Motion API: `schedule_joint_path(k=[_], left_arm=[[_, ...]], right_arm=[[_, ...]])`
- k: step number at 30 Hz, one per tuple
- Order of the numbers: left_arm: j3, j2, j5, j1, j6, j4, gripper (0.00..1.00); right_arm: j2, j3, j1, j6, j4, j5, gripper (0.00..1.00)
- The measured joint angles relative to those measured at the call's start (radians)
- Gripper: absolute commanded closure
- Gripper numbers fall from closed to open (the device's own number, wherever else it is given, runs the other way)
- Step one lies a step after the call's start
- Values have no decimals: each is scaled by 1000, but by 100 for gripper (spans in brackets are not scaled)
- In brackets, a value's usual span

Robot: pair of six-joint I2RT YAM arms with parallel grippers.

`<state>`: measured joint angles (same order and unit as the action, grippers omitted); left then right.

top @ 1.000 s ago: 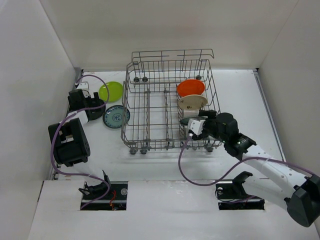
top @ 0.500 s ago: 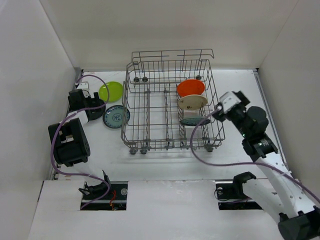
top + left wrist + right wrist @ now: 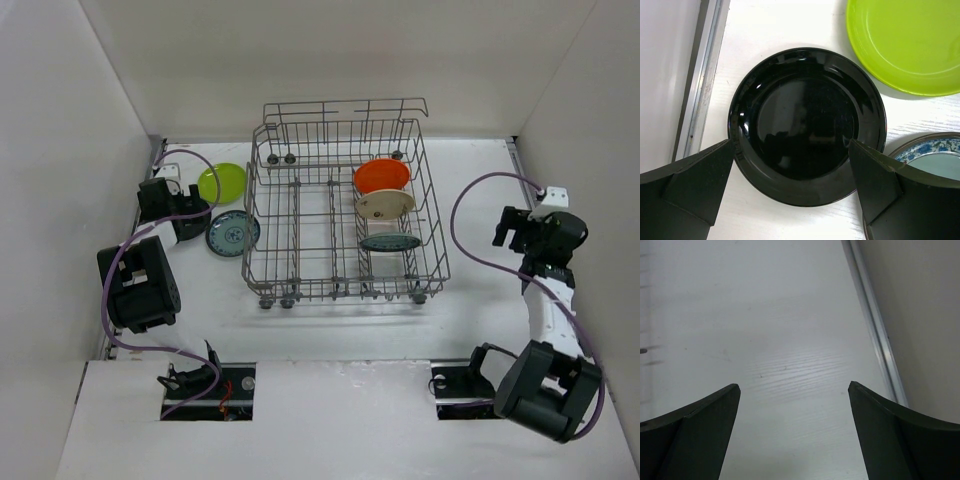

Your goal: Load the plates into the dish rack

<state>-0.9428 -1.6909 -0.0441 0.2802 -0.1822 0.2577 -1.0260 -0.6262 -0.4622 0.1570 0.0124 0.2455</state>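
- Since a second ago the right gripper has left the near right corner of the dish rack and swung out over the right side of the table. A racked teal plate stands where it was.
- Its dark fingers are spread wide with nothing between them, above bare white tabletop with a faint wood grain.
- Just right of it an aluminium rail runs along the foot of a plain white wall.
- The right arm is folded back on itself, its forearm rising from the near edge, and a purple cable loops out to the left.
- The left gripper also stands wide apart, one finger on either side of the black plate. Whether they touch it I cannot tell.
- That plate is round and glossy and lies flat at the far left of the table.
- The lime green plate lies just beyond it, and a loose teal plate with a blue-and-white rim lies to its right. Both are flat, left of the rack.
- The rack is square grey wire on small wheels. In its right row the orange plate is farthest, then the cream plate, then the racked teal plate, all propped between tines.
- The left arm reaches along the left wall, wrist pointing down.
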Motion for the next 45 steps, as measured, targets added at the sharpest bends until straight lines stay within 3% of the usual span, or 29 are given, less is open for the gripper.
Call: schedule_joint_path(k=[6,15,18,22,29,36,45], left_arm=[[0,0,1,-9,-5,0,0],[-3,5,0,-21,-23,-11,0],[-55,6,-1,-21,-23,-87,0],[-127,23,-15,-10,16,-167,8],[-140,153,-40,63,124,-304,10],[-116,194,-101,174,256,-378,27],[-106,88,-192,292,415,-436,47]], right_arm=[[-32,0,57,-29,-85,-19,3],[-63,-30,15,-41,-126,1,3],[-82,-39,-4,-50,-125,5,3],[-89,-40,-8,-53,-125,10,3],[-89,-41,-8,-52,-125,11,3],[-90,-43,-8,-52,-123,11,3],[-103,-57,-8,-50,-116,10,3]])
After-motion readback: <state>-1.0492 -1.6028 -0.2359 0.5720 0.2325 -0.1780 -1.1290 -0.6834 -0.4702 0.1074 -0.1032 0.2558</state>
